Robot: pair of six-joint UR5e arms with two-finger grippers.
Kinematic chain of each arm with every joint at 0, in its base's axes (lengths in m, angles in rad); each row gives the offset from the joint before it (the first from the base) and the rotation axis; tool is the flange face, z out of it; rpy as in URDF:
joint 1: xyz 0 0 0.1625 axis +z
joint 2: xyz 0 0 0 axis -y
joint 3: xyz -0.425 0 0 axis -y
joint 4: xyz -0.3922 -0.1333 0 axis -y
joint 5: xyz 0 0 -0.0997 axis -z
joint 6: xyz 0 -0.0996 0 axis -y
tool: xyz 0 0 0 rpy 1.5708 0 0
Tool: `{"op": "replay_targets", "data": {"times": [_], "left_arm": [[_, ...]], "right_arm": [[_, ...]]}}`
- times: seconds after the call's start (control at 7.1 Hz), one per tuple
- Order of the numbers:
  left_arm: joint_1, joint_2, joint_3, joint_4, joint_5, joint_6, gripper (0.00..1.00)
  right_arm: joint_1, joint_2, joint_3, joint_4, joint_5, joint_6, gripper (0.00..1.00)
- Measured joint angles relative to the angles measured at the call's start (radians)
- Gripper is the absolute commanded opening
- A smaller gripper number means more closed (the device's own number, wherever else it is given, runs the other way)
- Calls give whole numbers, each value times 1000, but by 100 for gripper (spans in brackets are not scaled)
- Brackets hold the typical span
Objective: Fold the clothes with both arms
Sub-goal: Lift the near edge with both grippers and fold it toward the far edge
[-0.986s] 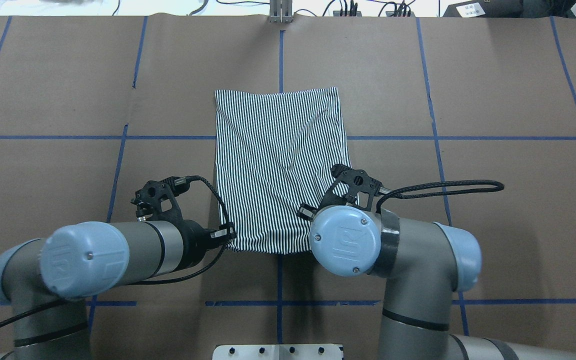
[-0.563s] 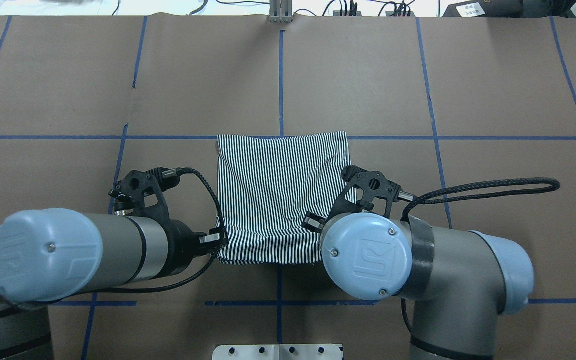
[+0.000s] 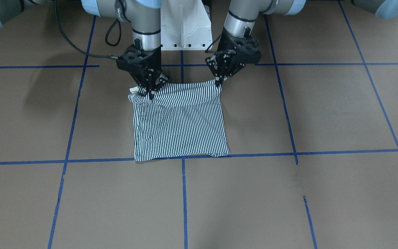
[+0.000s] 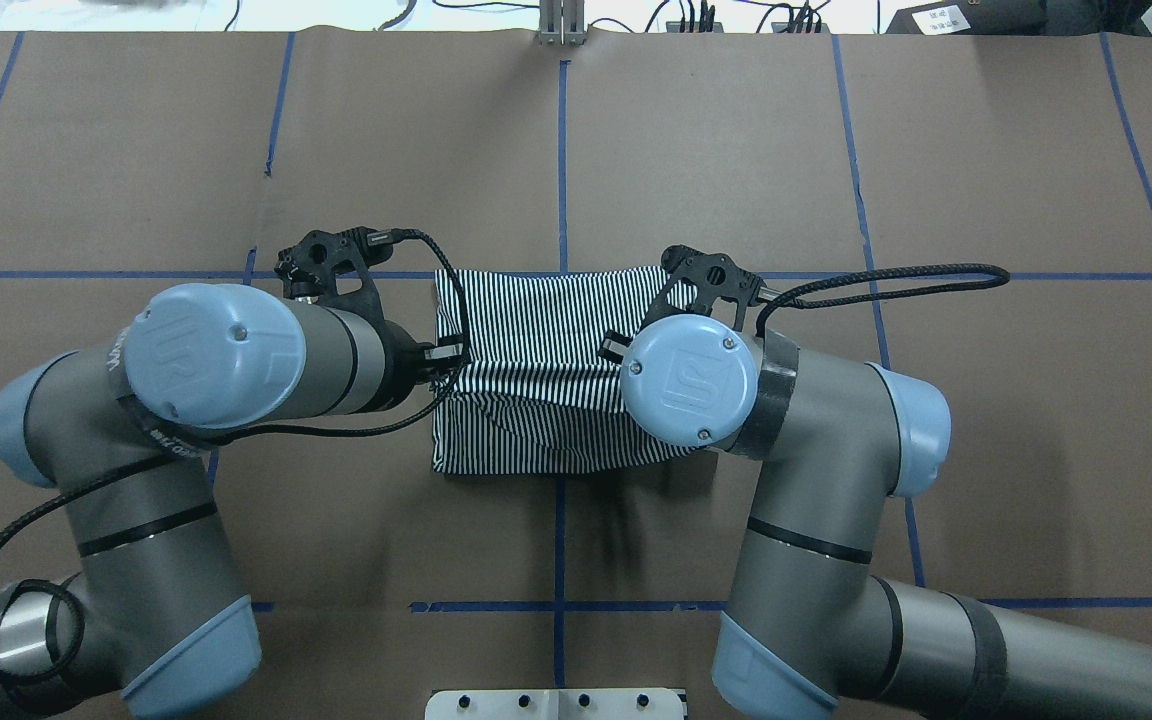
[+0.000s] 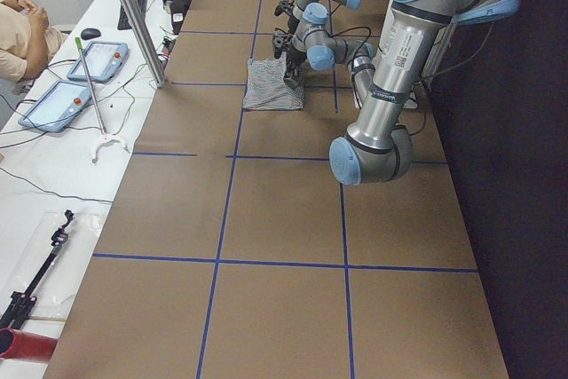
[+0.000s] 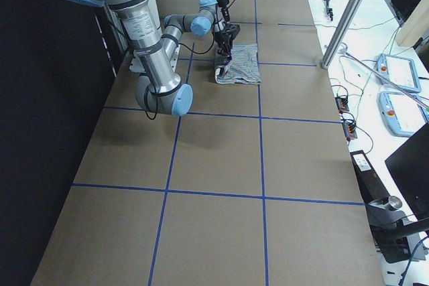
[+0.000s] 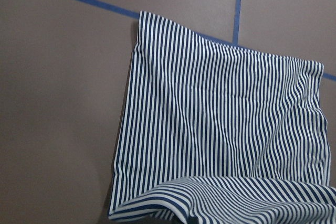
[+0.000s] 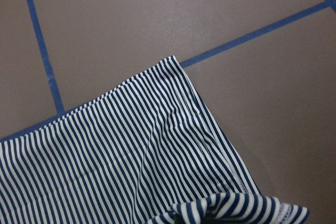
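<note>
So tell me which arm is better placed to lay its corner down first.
Right, narrowly. The right gripper and left gripper both pinch the shirt by its lifted edge, but the right appears nearer the far hem.

overhead+front: steeply down | sides: far, endwise | wrists: close | shared: shirt (image 4: 536,330)

I've got the navy-and-white striped shirt (image 3: 180,131) folded into a rectangle on the brown table (image 3: 288,200), its robot-side edge lifted and sagging between two raised corners. My grey jointed left arm (image 4: 236,350) has the black left gripper (image 3: 218,81) pinching one corner. The grey right arm (image 4: 806,400) has the black right gripper (image 3: 149,94) pinching the other.
</note>
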State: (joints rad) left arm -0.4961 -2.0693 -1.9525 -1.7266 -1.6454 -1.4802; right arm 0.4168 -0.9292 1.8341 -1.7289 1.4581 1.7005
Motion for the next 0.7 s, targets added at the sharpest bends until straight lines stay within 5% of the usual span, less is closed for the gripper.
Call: {"op": "replay_targets", "data": {"times": [0.7], "left_arm": [[-61, -63, 257, -155, 1, 47, 0]], "right_arm": [[65, 96, -320, 222, -3, -43, 0]]}}
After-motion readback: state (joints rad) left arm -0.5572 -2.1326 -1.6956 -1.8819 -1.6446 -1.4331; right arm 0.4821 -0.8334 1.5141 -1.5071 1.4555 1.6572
